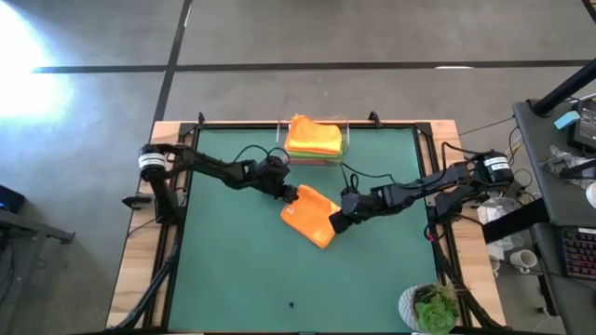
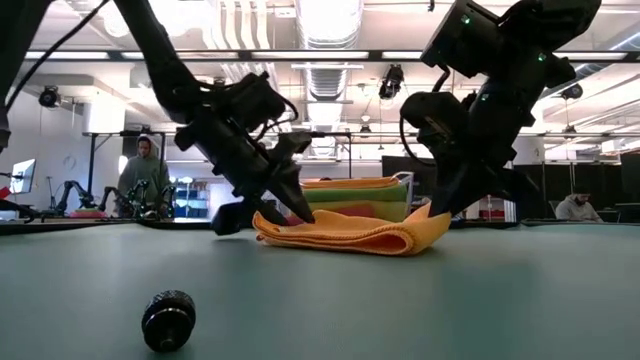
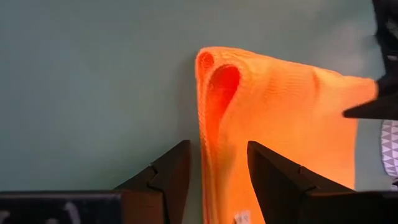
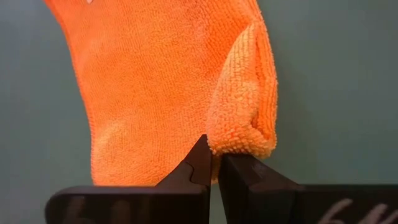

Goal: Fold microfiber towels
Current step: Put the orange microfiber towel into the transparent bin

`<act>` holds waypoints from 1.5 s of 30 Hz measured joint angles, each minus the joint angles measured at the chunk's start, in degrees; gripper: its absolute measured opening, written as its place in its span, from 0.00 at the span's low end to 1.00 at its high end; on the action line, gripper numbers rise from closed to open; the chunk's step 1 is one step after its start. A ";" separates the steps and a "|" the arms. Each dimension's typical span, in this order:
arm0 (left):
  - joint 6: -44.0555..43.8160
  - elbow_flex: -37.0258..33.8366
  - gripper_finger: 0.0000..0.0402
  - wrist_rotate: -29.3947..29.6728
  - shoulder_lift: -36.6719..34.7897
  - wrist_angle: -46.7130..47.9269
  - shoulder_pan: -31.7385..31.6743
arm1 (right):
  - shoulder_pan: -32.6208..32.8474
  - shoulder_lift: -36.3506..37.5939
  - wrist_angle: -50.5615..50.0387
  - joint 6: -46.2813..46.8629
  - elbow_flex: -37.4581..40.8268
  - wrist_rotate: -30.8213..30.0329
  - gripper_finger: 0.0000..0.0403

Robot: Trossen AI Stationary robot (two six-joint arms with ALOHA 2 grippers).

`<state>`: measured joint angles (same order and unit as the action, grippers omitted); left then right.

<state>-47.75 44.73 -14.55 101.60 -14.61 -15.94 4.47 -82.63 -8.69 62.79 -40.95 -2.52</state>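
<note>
An orange microfiber towel [image 1: 312,216] lies folded in several layers in the middle of the green table. My left gripper [image 1: 291,194] is open at the towel's far left end, a finger on each side of its folded edge [image 3: 214,124]; a strip of table shows between one finger and the cloth. My right gripper [image 1: 337,223] is shut on the towel's right corner. More folded towels, orange and yellow on top with green and pink below, are stacked in a clear tray [image 1: 317,140] at the far edge. My right gripper pinches the towel's folded right corner [image 4: 239,140] between its two fingertips, only at their free ends. It comes slanting down from the table's right side. That corner [image 2: 432,218] is raised a little, while the rest of the towel lies on the table.
A small black round part [image 2: 168,320] lies near the table's front edge. A potted plant [image 1: 434,308] stands at the near right corner. A person [image 2: 145,172] stands in the room behind. Bare green table surrounds the towel.
</note>
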 joint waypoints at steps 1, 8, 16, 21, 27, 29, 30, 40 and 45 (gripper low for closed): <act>0.00 0.50 0.36 0.00 0.91 -0.06 0.00 | 0.00 0.00 0.00 -0.34 0.00 0.00 0.02; -0.02 2.43 0.36 -0.39 3.66 -0.59 0.57 | 0.00 0.00 -0.07 -1.06 0.00 0.02 0.02; 0.66 2.29 0.27 0.53 3.57 -0.34 1.31 | -0.14 0.00 -0.04 -2.37 0.00 0.03 0.02; 1.50 2.08 0.07 0.42 3.71 -0.74 1.41 | -0.39 0.00 -0.02 -2.37 0.00 0.02 0.02; 1.92 2.16 0.02 -0.19 3.79 -1.48 1.53 | -0.39 0.25 0.25 -2.06 0.00 0.02 0.02; 1.61 2.16 0.01 -0.39 3.36 -1.46 1.57 | -0.39 0.73 0.02 -2.25 -0.38 0.01 0.02; 1.06 2.12 0.01 -0.63 2.82 -1.48 1.64 | -0.37 1.08 0.10 -2.62 -0.90 0.02 0.02; -0.13 2.07 0.00 -0.17 -4.42 -1.82 1.79 | -1.23 5.98 -0.07 -13.15 -6.55 -1.62 0.02; -1.43 2.61 0.00 0.98 -7.67 -2.02 1.79 | -4.34 10.23 -0.72 -16.69 -7.44 -2.01 0.02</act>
<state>-49.18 47.34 -13.57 93.93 -16.63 -14.15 0.13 -72.40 -9.40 46.11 -48.39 -4.53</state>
